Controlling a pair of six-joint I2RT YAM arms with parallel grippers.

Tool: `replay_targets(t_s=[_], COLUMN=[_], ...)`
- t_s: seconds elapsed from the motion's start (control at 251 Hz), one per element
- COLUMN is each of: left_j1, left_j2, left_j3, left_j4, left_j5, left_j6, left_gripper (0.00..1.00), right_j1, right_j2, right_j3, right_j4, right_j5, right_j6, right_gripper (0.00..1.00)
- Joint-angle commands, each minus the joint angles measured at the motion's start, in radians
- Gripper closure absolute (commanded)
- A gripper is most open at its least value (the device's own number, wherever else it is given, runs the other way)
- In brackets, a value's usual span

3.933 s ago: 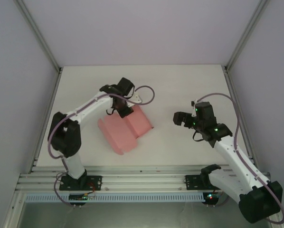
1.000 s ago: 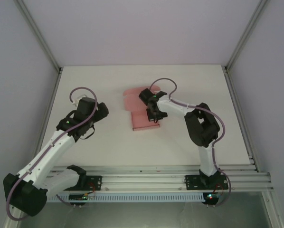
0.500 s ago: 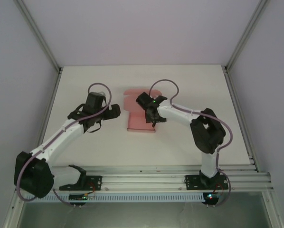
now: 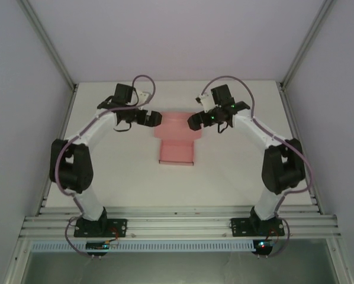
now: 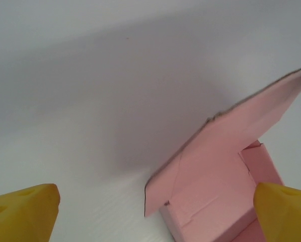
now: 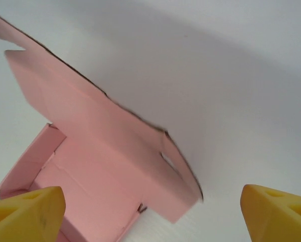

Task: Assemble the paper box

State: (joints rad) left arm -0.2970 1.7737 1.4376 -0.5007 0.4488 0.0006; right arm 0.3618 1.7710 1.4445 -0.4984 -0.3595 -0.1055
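Note:
The pink paper box lies mid-table as a shallow tray, with a wide lid flap rising from its far side. My left gripper hangs open at the flap's left end, and my right gripper hangs open at its right end. In the left wrist view the box fills the lower right between the yellow fingertips of the left gripper, which hold nothing. In the right wrist view the box sits lower left, and the right gripper is open around the flap's side tab.
The white table is walled by pale panels at the back and sides, with an aluminium rail along the near edge. Both arms reach far over the table, elbows out towards the side walls.
The right gripper has opened, let go of the box and pulled back to the flap's right end. The left arm has swung in from the left to the flap's left end.

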Motion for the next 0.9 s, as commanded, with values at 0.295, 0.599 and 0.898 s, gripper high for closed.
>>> replay_targets(t_s=[0.295, 0.599, 0.898], left_j1=[0.006, 0.005, -0.003], left_j2=[0.205, 0.229, 0.225], left_j3=[0.266, 0.276, 0.279], left_j4=[-0.309, -0.337, -0.343], left_j5=[0.182, 0.214, 0.193], left_j6=[0.338, 0.385, 0.382], left_gripper=[0.41, 0.62, 0.91], right_j1=[-0.046, -0.045, -0.044], right_j2=[0.140, 0.187, 0.187], right_j3=[0.151, 0.194, 0.210], right_j4=[-0.188, -0.230, -0.279], right_j5=[-0.224, -0.202, -0.132], right_j6=[-0.246, -0.254, -0.273], right_gripper=[0.34, 0.44, 0.64])
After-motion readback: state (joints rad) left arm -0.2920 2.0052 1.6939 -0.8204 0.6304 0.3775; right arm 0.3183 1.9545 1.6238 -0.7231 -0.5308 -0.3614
